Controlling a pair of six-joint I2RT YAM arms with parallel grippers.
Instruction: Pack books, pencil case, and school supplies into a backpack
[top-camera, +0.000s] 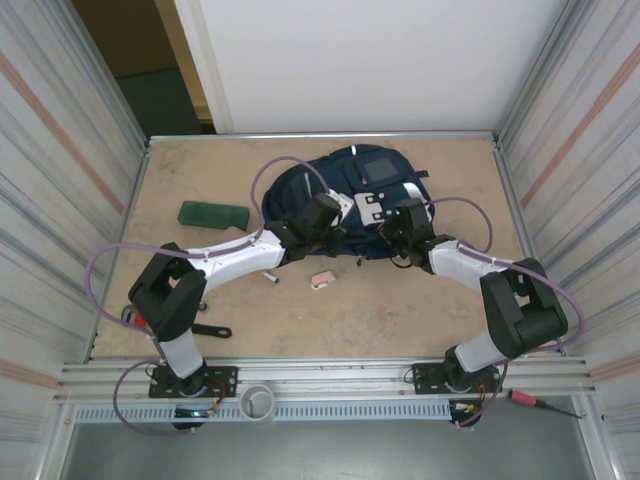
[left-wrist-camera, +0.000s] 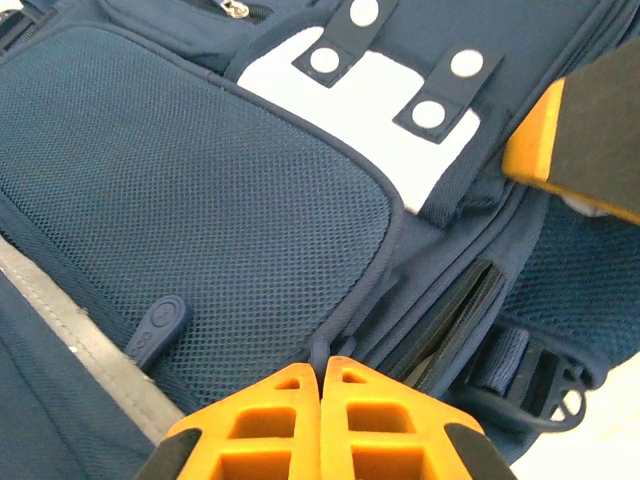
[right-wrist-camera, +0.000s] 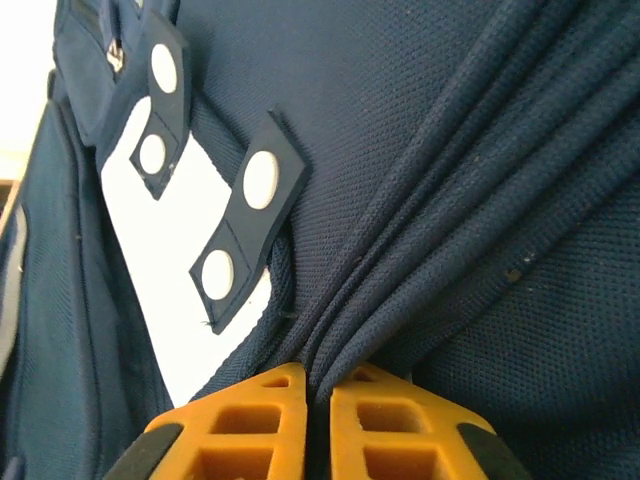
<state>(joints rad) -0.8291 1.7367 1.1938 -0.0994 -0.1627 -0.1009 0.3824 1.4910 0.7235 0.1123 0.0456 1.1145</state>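
SCHOOL RUN, STALLED: Both arms close on the backpack (top-camera: 300, 185), which lies at the far middle of the table (top-camera: 400, 320). The right gripper (right-wrist-camera: 318, 380) has its jaws clenched on a bunch of gathered navy fabric beside the white patch (right-wrist-camera: 160, 290). The left gripper (left-wrist-camera: 322, 365) has its jaws pressed shut at the bag's near edge, with a piped seam running in between the tips, apparently pinched.

The dark green book (top-camera: 213, 214) lies outside the bag, to its left and apart from it. The white marker (top-camera: 270, 277) and a small pink item (top-camera: 322, 280) sit on the table just on the near side of the left forearm. The navy booklets cannot be made out.

The danger lies in what is being gripped. Both holds are on loose cloth, not on a zip pull, so a pull may well drag or lift the whole bag instead of opening it. The thin folds could also slide out of the right jaws under load. If the bag lurches toward the arms, it or the left forearm could sweep the marker and the pink item aside, and the marker would likely roll. The purple cable (top-camera: 262, 185) arching over the bag's left side might snag on it.
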